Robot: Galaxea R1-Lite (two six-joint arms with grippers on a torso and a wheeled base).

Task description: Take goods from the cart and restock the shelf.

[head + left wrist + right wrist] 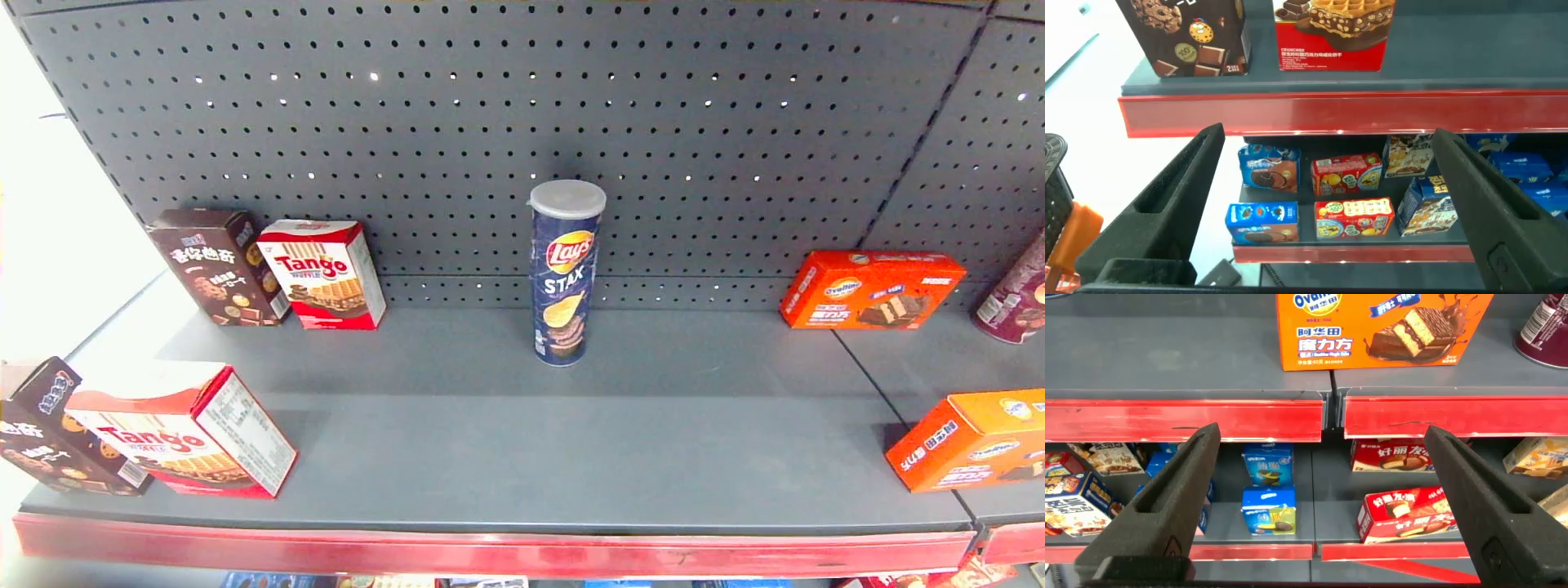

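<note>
Head view, one chip can (566,278), two wafer boxes (326,273) (184,433)

Grey pegboard panel (522,122) at back; lower down, blue cookie boxes (1267,510) beside red snack boxes (1404,516).

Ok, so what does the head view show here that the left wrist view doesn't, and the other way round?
Only the head view: the upright chips can at mid-shelf, an orange box at the back right, a second orange box at the front right, and the pegboard back.
Only the left wrist view: the left gripper, jaws wide apart, and the lower shelf holding blue boxes.
Both: the dark cookie box and red wafer box at the front left, above the red edge strip.
</note>
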